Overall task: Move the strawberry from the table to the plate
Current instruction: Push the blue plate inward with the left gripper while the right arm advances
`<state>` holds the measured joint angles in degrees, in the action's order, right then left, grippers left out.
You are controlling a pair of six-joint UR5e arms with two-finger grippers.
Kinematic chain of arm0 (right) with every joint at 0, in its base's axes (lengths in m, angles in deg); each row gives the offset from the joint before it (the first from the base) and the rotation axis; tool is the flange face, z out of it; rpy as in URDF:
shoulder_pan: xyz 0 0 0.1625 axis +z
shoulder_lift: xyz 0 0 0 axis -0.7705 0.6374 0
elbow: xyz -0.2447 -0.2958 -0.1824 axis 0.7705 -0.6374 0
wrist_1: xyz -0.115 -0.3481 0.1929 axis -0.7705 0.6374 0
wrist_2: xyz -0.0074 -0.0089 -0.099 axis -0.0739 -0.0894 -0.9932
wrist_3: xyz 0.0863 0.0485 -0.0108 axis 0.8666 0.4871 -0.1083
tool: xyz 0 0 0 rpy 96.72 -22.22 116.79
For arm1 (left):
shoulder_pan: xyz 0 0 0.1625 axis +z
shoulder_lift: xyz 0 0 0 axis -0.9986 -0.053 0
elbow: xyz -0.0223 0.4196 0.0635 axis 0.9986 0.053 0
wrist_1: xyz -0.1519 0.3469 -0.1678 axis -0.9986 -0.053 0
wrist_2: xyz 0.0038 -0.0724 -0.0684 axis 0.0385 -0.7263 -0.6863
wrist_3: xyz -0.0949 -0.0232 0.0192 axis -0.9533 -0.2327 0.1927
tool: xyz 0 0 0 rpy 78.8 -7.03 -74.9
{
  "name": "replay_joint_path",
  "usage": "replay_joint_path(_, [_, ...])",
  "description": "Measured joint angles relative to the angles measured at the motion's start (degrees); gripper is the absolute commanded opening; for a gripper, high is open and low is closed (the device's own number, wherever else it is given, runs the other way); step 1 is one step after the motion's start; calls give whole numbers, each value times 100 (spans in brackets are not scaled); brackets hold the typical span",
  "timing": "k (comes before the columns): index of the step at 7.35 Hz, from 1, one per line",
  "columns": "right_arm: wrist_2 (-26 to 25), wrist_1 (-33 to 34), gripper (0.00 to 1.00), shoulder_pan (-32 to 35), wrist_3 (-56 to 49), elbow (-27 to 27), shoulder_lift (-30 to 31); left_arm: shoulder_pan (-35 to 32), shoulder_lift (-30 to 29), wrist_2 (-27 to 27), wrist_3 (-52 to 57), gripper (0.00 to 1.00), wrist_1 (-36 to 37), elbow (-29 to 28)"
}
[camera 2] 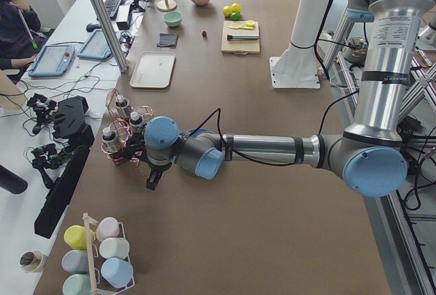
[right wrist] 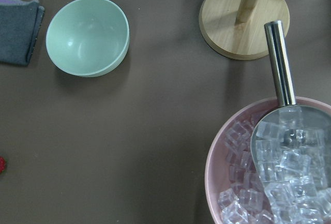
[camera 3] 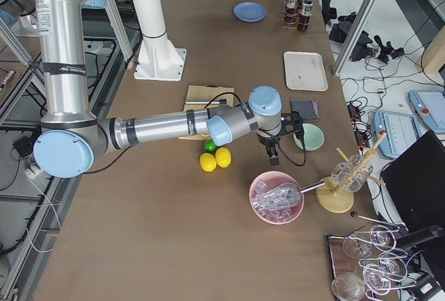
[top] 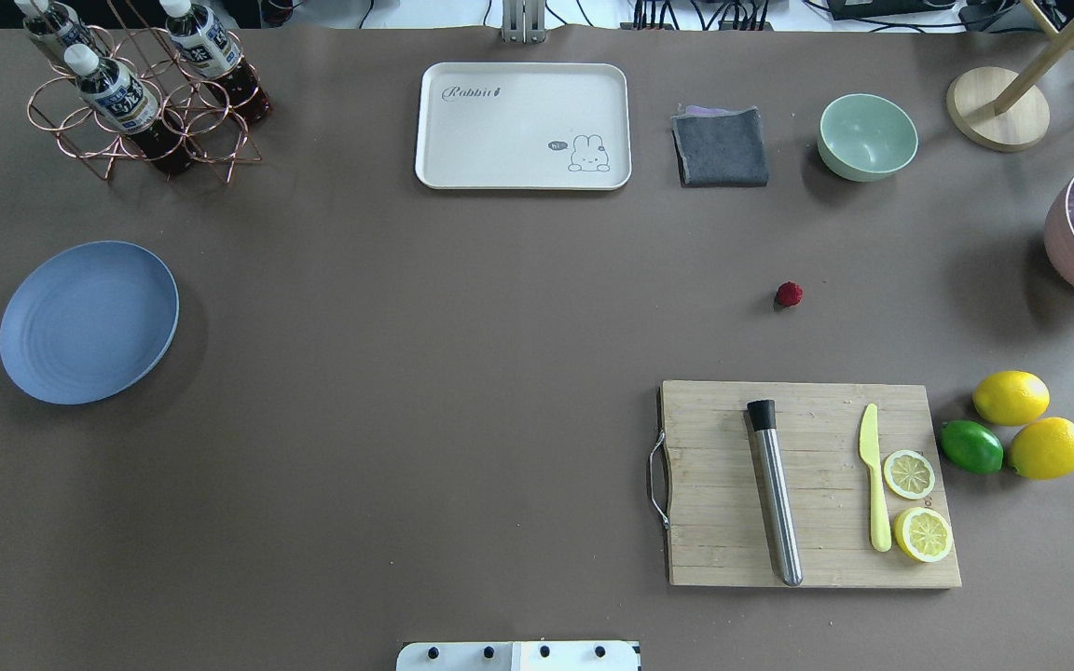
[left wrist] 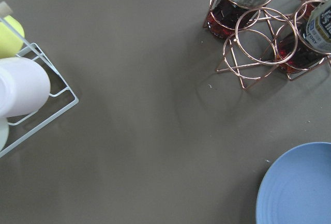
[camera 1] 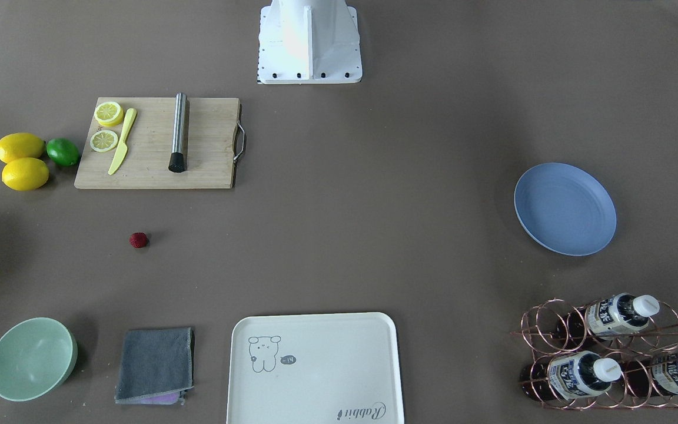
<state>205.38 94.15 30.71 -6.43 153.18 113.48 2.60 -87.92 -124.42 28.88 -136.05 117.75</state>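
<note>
On the grey-brown surface [top: 406, 373], the strawberry [top: 789, 294] lay by itself in the robot's right half. It sat between the wooden cutting board [top: 807, 485] on the near side and the grey cloth [top: 722, 147] and mint-green bowl [top: 868, 136] on the far side, touching none of them. The blue plate [top: 88, 321] rested well apart from it, far over in the robot's left half, near a copper wire rack [top: 141, 121] holding bottles. The left hand [camera 2: 152, 180] hung pointing down over the surface close to that rack. It showed only in a side view, so I could not tell whether it was open or closed. The right hand [camera 3: 273, 153] hung pointing down between the mint-green bowl and a pink bowl of ice cubes [camera 3: 277, 197], just past the lemons [camera 3: 215, 158]. It too appeared only from the side, and its state could not be told. Its wrist camera caught a sliver of the strawberry at the picture's left edge.
</note>
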Motion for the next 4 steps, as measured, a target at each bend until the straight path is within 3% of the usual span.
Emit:
replay_joint_path(2, [-37,-108,100,-172,191,2,-24,548,-13,9,-828,97,-483,-232])
replay_joint_path(4, [-47,-136,100,-197,213,5,-19,1229,-15,73,-1898,96,-1784,-799])
